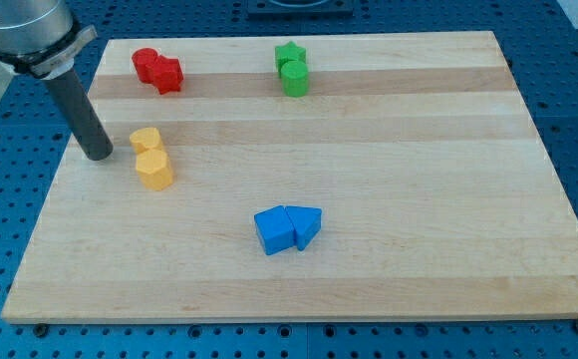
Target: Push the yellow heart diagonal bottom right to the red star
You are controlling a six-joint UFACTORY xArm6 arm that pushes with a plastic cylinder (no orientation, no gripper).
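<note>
My tip (98, 156) rests on the board near its left edge, just left of two yellow blocks that touch each other. The upper yellow block (145, 140) looks like the heart. The lower yellow block (154, 170) looks like a hexagon. My tip is a short gap away from the upper one and touches neither. The red star (168, 76) lies at the view's top left, above the yellow pair, touching a round red block (146, 63) on its left.
A green star (290, 54) and a green cylinder (295, 79) sit together at the top centre. A blue cube (274, 231) and a blue triangle (307, 225) touch near the bottom centre. The wooden board (448, 199) lies on a blue perforated table.
</note>
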